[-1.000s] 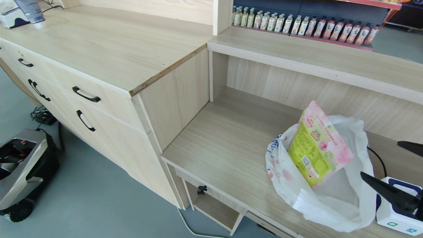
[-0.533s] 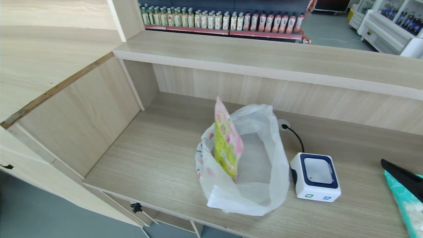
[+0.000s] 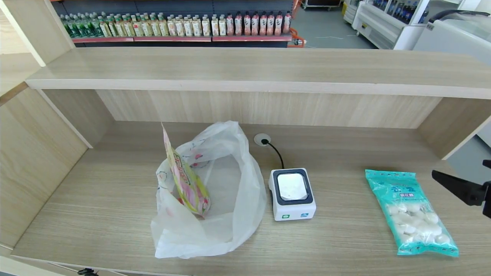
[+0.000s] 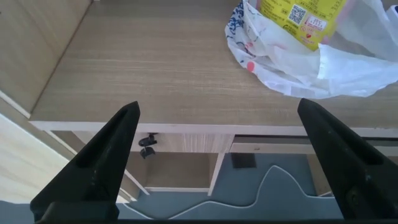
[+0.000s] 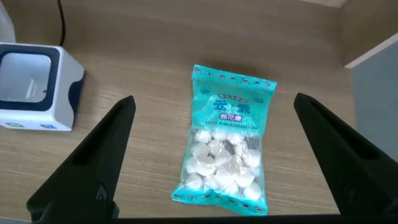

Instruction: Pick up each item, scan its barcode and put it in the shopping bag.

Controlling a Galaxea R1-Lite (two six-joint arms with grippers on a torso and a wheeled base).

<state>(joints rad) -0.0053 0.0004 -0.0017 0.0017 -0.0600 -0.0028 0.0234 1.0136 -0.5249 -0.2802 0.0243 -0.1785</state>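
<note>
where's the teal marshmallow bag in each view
head view: marshmallow bag lies flat on the counter, right of the scanner.
right wrist view: marshmallow bag between the fingers of the open right gripper, scanner beside it.
left wrist view: aimed at the shopping bag end of the counter.
shared landmark: the scanner, in head and right wrist views.
</note>
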